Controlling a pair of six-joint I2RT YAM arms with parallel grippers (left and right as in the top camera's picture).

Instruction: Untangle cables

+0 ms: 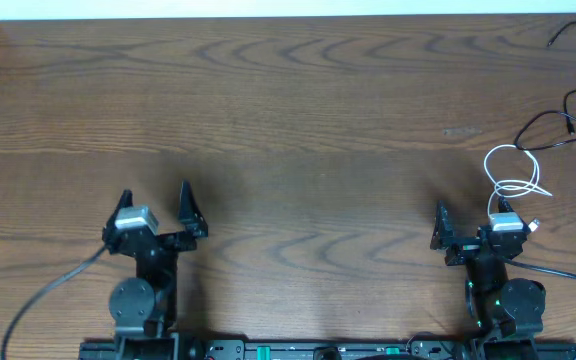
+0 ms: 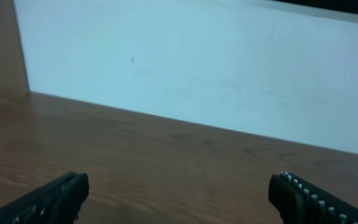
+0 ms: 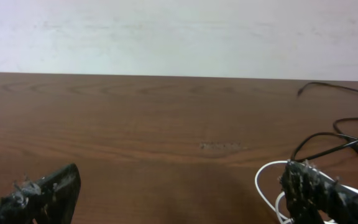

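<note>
white cable (image 1: 513, 186): loose loops just ahead of the right claw (image 1: 471, 228), on its outboard side. In the wrist view it curls right beside that side's finger, but lies well below it.
black cables (image 1: 558, 125): further ahead and outboard of the same claw, bunched and running out of frame. Can't tell if they cross the white one.
lone black cable (image 1: 568, 30): far ahead, well apart.
right claw: jaws spread wide, nothing held.
left claw (image 1: 156, 208): same, wide and empty, well away from every cable, bare table (image 1: 288, 100) ahead of it.

My read: first pick not yet made. Pinch one white strand clear of any crossing, then draw it slowly inboard so the black ones don't drag.

Count: 1 white, at least 2 black (bunch unclear), 2 claws.
</note>
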